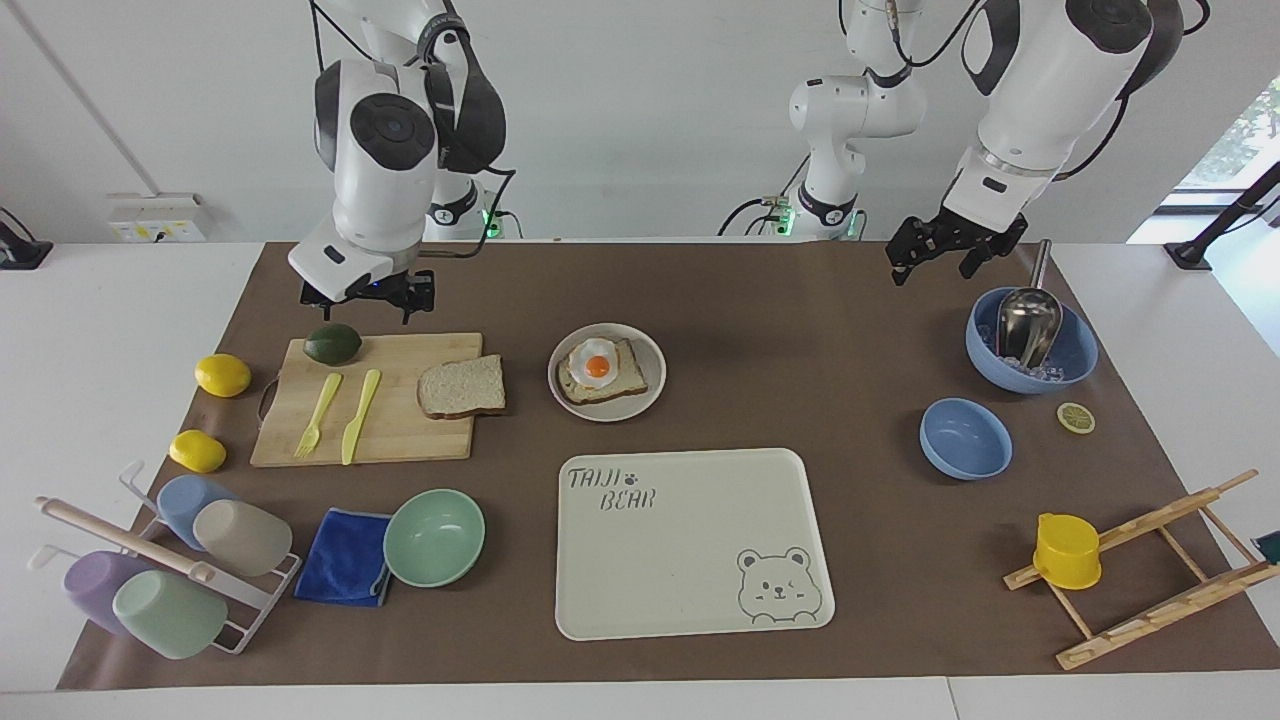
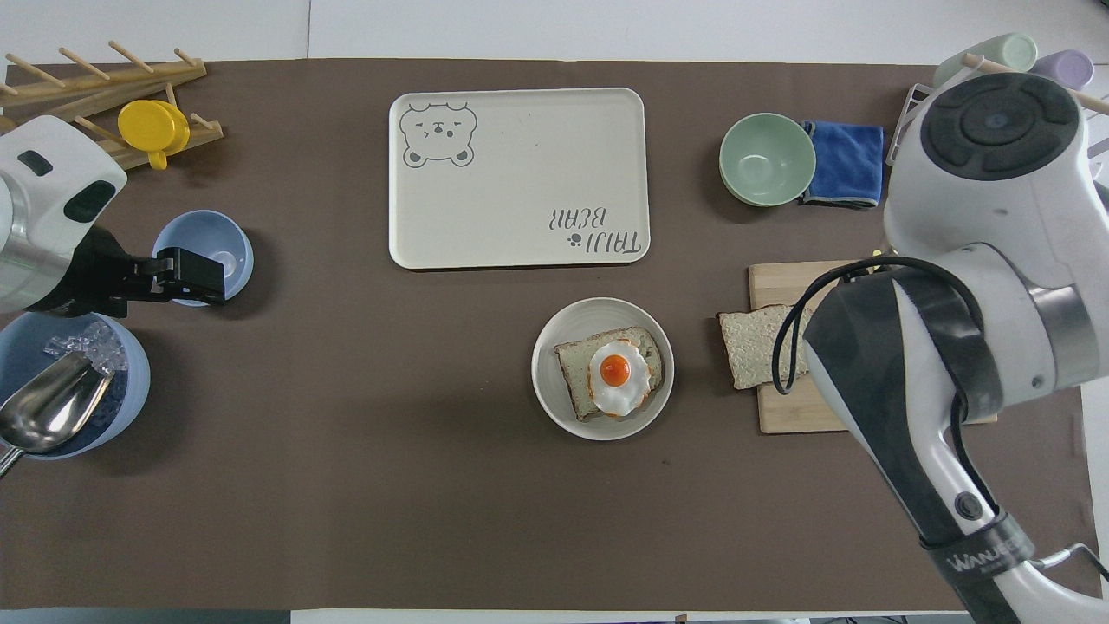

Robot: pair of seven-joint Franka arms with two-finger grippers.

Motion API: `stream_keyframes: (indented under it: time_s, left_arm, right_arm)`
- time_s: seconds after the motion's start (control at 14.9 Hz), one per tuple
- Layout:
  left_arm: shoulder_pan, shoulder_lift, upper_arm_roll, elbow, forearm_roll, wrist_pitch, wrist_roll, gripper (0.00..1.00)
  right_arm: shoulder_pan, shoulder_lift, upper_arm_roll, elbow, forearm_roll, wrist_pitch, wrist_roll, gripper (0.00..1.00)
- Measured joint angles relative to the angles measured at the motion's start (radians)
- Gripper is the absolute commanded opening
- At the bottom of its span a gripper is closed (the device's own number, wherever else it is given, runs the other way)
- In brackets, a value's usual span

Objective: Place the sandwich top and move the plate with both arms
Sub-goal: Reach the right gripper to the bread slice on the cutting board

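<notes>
The sandwich top [image 1: 462, 387] is a plain bread slice lying on the cutting board's corner beside the plate; it also shows in the overhead view [image 2: 755, 347], partly under the right arm. The round beige plate [image 1: 654, 385] holds a bread slice with a fried egg [image 1: 600, 368], and in the overhead view the plate [image 2: 598, 312] and egg bread [image 2: 615, 373] sit mid-table. My right gripper [image 1: 360, 305] is open and empty, in the air over the board, by the knife and fork. My left gripper [image 1: 935, 262] is open and empty, waiting over the small blue bowl [image 2: 186, 276].
The wooden cutting board [image 1: 400, 430] carries an avocado [image 1: 332, 343], a yellow fork and a knife. The bear-printed tray [image 1: 690, 540] lies farther from the robots than the plate. A mint bowl [image 1: 434, 537], blue cloth, cup rack, lemons, two blue bowls and a wooden rack are around.
</notes>
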Motion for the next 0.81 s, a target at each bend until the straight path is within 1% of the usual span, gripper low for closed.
stream_keyframes:
  time_s: [0.2, 0.34, 0.47, 0.74, 0.81]
  left_arm:
    - [0.000, 0.000, 0.000, 0.000, 0.000, 0.000, 0.000, 1.00]
    - [0.000, 0.000, 0.000, 0.000, 0.000, 0.000, 0.000, 1.00]
    - [0.000, 0.000, 0.000, 0.000, 0.000, 0.000, 0.000, 1.00]
    - [0.000, 0.000, 0.000, 0.000, 0.000, 0.000, 0.000, 1.00]
    - [0.000, 0.000, 0.001, 0.000, 0.000, 0.000, 0.000, 1.00]
  right_arm:
    - [0.058, 0.051, 0.001, -0.041, -0.059, 0.012, 0.151, 1.00]
    - [0.077, 0.064, 0.001, -0.079, -0.073, 0.046, 0.210, 1.00]
    - [0.060, 0.063, -0.004, -0.106, -0.076, 0.063, 0.222, 1.00]
    - [0.034, 0.059, -0.009, -0.110, -0.081, 0.065, 0.221, 1.00]
    - [0.038, 0.057, -0.008, -0.113, -0.104, 0.065, 0.220, 1.00]
